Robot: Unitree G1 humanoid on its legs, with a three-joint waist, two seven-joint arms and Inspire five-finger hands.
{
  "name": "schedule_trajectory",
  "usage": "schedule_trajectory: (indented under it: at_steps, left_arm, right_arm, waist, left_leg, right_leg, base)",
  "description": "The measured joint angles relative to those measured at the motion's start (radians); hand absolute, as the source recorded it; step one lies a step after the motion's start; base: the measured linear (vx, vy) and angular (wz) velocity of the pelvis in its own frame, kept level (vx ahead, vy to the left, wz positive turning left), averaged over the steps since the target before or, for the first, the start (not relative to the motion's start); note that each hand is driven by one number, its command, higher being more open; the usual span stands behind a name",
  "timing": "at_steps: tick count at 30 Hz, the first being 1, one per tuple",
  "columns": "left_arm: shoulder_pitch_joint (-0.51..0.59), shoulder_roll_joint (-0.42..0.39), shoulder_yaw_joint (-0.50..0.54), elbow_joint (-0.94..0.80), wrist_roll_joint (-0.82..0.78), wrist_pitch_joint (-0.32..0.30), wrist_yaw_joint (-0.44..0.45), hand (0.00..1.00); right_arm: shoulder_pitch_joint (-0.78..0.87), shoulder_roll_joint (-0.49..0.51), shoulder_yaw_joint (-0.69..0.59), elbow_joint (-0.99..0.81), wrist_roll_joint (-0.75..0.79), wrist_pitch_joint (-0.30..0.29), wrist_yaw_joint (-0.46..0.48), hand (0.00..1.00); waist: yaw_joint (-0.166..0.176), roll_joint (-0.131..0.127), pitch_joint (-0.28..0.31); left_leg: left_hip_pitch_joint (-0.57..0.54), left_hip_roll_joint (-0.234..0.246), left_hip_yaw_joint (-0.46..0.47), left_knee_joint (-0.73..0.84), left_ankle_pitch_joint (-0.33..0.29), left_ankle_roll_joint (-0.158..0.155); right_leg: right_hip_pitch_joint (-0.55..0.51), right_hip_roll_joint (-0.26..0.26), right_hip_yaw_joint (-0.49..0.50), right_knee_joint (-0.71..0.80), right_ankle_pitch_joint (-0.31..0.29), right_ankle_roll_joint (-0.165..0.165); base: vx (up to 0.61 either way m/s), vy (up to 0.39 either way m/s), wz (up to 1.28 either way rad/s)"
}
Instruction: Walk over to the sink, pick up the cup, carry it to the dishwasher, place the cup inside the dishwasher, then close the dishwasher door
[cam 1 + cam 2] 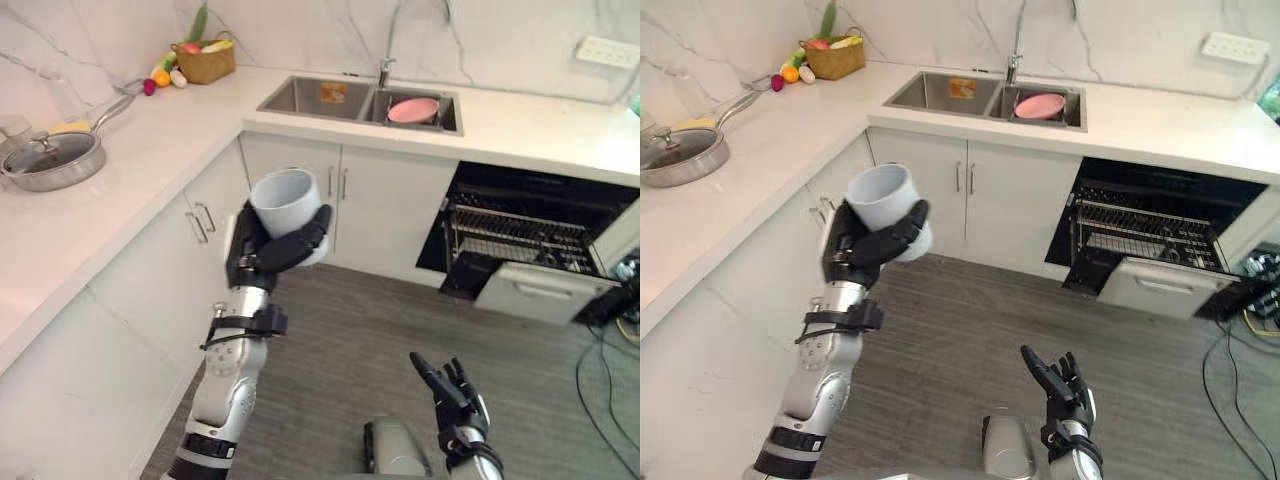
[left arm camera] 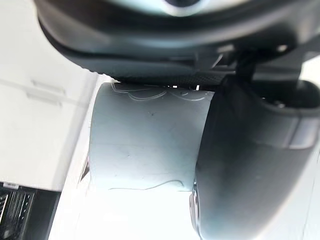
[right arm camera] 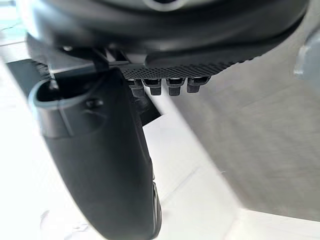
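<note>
Four views: one kitchen moment, taken in turn.

Left eye view, left hand [image 1: 262, 255]: raised in front of the corner cabinets [image 1: 215, 215], fingers and thumb curled round the cup's wall.
Left eye view, cup [image 1: 287, 200]: pale grey, mouth upward, carried in the air over the grey floor [image 1: 350, 350], well apart from both sink and dishwasher.
Left eye view, right hand [image 1: 455, 395]: low, near the view's bottom edge, fingers straight and slightly spread, holding nothing.
Left eye view, sink [image 1: 300, 97]: two steel basins set in the white counter [image 1: 150, 150], with a tap [image 1: 384, 70] behind and a pink dish [image 1: 413, 109] in the basin nearer the dishwasher.
Left eye view, dishwasher [image 1: 530, 200]: under the counter to the right of the sink, door [image 1: 540, 290] lowered, wire rack [image 1: 520, 235] showing in the dark interior.
Left eye view, counter items: a lidded pan [image 1: 55, 160] at the left edge, a basket [image 1: 205, 65] of produce in the far corner.

Right eye view: same layout, with the cup in the left hand's grasp and the right hand spread and empty.

Left wrist view, cup: its grey wall lies against the palm, with the dark thumb [image 2: 250, 165] wrapped across one side.

Right wrist view, right hand: thumb extended, fingertips in a short row, nothing between them. Floor and a white panel lie beyond, and what the panel belongs to cannot be told.
</note>
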Motion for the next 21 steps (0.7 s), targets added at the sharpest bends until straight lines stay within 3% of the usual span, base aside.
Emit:
schedule_trajectory:
  at_steps: [1,2,3,4,6,8,9,10,11,12,13,14,15,16,17,18,19,21]
  left_arm:
    - [0.007,-0.001,0.004,0.002,0.009,0.0,-0.008,0.0]
    - [0.017,-0.01,0.003,0.01,0.015,0.007,-0.013,0.0]
    - [0.026,-0.026,-0.001,0.018,0.026,0.02,-0.014,0.0]
    - [0.028,-0.028,-0.012,0.028,0.034,0.026,-0.016,0.0]
    - [0.026,-0.025,-0.025,0.032,0.049,0.026,-0.038,0.0]
    - [0.027,-0.025,-0.049,0.034,0.049,0.026,-0.042,0.0]
    - [0.033,-0.025,-0.056,0.034,0.049,0.026,-0.042,0.0]
    - [0.045,-0.028,-0.058,0.034,0.052,0.026,-0.043,0.0]
    - [0.065,-0.035,-0.055,0.03,0.059,0.025,-0.041,0.0]
    - [0.077,-0.036,-0.054,0.027,0.065,0.025,-0.04,0.0]
    - [0.093,-0.036,-0.055,0.026,0.067,0.025,-0.04,0.0]
    - [0.099,-0.035,-0.055,0.026,0.067,0.025,-0.04,0.0]
    - [0.11,-0.035,-0.048,0.021,0.066,0.024,-0.039,0.0]
    - [0.11,-0.036,-0.037,0.018,0.065,0.018,-0.038,0.0]
    - [0.11,-0.036,-0.031,0.014,0.065,0.012,-0.035,0.0]
    - [0.111,-0.038,-0.016,0.008,0.066,-0.002,-0.033,0.0]
    - [0.114,-0.039,0.0,0.0,0.067,-0.01,-0.028,0.0]
    - [0.147,-0.035,0.039,-0.05,0.068,-0.017,-0.005,0.0]
  right_arm:
    - [-0.002,-0.008,-0.003,-0.001,0.001,-0.012,0.002,1.0]
    - [-0.004,-0.026,-0.007,0.0,0.002,-0.014,0.002,1.0]
    - [-0.01,-0.039,-0.015,0.0,0.002,-0.014,0.002,1.0]
    - [-0.022,-0.037,-0.02,-0.001,0.003,-0.015,-0.004,1.0]
    - [-0.027,-0.027,-0.02,-0.022,0.002,-0.017,-0.01,1.0]
    - [-0.026,-0.016,-0.04,-0.074,0.004,-0.017,-0.026,1.0]
    - [-0.026,-0.016,-0.044,-0.086,0.007,-0.018,-0.027,1.0]
    - [-0.027,-0.017,-0.044,-0.098,0.015,-0.018,-0.027,1.0]
    - [-0.026,-0.019,-0.036,-0.118,0.022,-0.019,-0.028,1.0]
    - [-0.026,-0.019,-0.034,-0.126,0.022,-0.025,-0.028,1.0]
    - [-0.027,-0.018,-0.028,-0.139,0.022,-0.045,-0.027,1.0]
    - [-0.027,-0.017,-0.019,-0.147,0.022,-0.055,-0.027,1.0]
    - [-0.032,-0.02,-0.011,-0.165,0.021,-0.07,-0.027,1.0]
    - [-0.046,-0.025,-0.006,-0.183,0.02,-0.083,-0.027,1.0]
    - [-0.054,-0.029,-0.003,-0.196,0.016,-0.084,-0.028,1.0]
    - [-0.068,-0.041,0.008,-0.223,0.004,-0.085,-0.035,1.0]
    - [-0.08,-0.053,0.025,-0.245,-0.017,-0.085,-0.044,1.0]
    - [-0.108,-0.078,0.058,-0.272,-0.042,-0.085,-0.045,1.0]
  waist:
    - [0.001,-0.007,-0.005]
    - [-0.001,0.01,-0.014]
    - [-0.001,0.036,-0.016]
    - [-0.001,0.061,-0.024]
    - [-0.006,0.062,-0.024]
    - [-0.009,0.064,-0.024]
    - [-0.006,0.066,-0.023]
    - [0.003,0.068,-0.024]
    - [0.005,0.081,-0.031]
    - [0.006,0.086,-0.034]
    - [0.009,0.087,-0.032]
    - [0.011,0.085,-0.031]
    - [0.015,0.085,-0.033]
    - [0.021,0.084,-0.035]
    - [0.024,0.085,-0.036]
    - [0.028,0.084,-0.036]
    - [0.033,0.085,-0.037]
    - [0.044,0.084,-0.037]
  left_leg:
    - [0.039,-0.006,0.002,-0.015,-0.022,-0.014]
    - [0.074,0.005,0.011,-0.031,-0.036,-0.03]
    - [0.093,0.032,0.037,-0.034,-0.042,-0.035]
    - [0.102,0.064,0.069,-0.016,-0.038,-0.036]
    - [0.1,0.104,0.079,0.051,-0.024,-0.047]
    - [0.058,0.142,0.08,0.224,0.009,-0.101]
    - [0.014,0.168,0.079,0.365,0.057,-0.137]
    - [-0.064,0.204,0.058,0.58,0.191,-0.156]
    - [-0.16,0.25,0.038,0.811,0.231,-0.165]
    - [-0.203,0.273,0.041,0.901,0.223,-0.151]
    - [-0.281,0.309,0.054,1.015,0.192,-0.103]
    - [-0.315,0.32,0.066,1.029,0.175,-0.076]
    - [-0.367,0.336,0.106,0.975,0.14,-0.03]
    - [-0.404,0.337,0.152,0.833,0.099,-0.024]
    - [-0.417,0.328,0.164,0.742,0.086,-0.029]
    - [-0.427,0.28,0.133,0.527,0.081,-0.042]
    - [-0.427,0.212,0.036,0.331,0.088,-0.059]
    - [-0.427,0.134,-0.094,0.105,0.121,-0.098]
  right_leg:
    - [0.011,-0.014,-0.051,-0.016,0.06,-0.065]
    - [0.013,-0.019,-0.077,0.014,0.12,-0.13]
    - [0.01,0.008,-0.086,0.05,0.102,-0.172]
    - [0.008,0.035,-0.089,0.091,0.042,-0.191]
    - [0.009,0.053,-0.101,0.163,-0.041,-0.212]
    - [0.025,0.061,-0.102,0.234,-0.131,-0.205]
    - [0.053,0.076,-0.097,0.239,-0.161,-0.206]
    - [0.103,0.101,-0.08,0.227,-0.189,-0.21]
    - [0.155,0.137,-0.066,0.201,-0.207,-0.214]
    - [0.185,0.157,-0.053,0.184,-0.213,-0.216]
    - [0.244,0.185,-0.029,0.145,-0.223,-0.22]
    - [0.272,0.193,-0.013,0.127,-0.228,-0.22]
    - [0.316,0.203,0.026,0.086,-0.229,-0.218]
    - [0.339,0.204,0.074,0.058,-0.228,-0.214]
    - [0.345,0.203,0.098,0.049,-0.226,-0.213]
    - [0.354,0.197,0.152,0.047,-0.224,-0.216]
    - [0.361,0.192,0.21,0.043,-0.229,-0.207]
    - [0.365,0.184,0.317,0.034,-0.24,-0.188]
  base:
    - [0.57,-0.229,-0.23]
    - [0.58,-0.215,-0.19]
    - [0.53,-0.222,-0.21]
    - [0.5,-0.24,-0.22]
    - [0.47,-0.297,-0.07]
    - [0.49,-0.316,-0.02]
    - [0.47,-0.306,-0.3]
    - [0.36,-0.23,-0.49]
    - [0.44,-0.253,-0.57]
    - [0.3,-0.139,-0.68]
    - [0.31,-0.124,-0.64]
    - [0.35,-0.103,-0.88]
    - [0.41,-0.092,-1.03]
    - [0.41,-0.072,-1.08]
    - [0.37,-0.003,-1.18]
    - [0.39,0.059,-1.25]
    - [0.4,0.094,-1.34]
    - [0.42,0.18,-1.5]
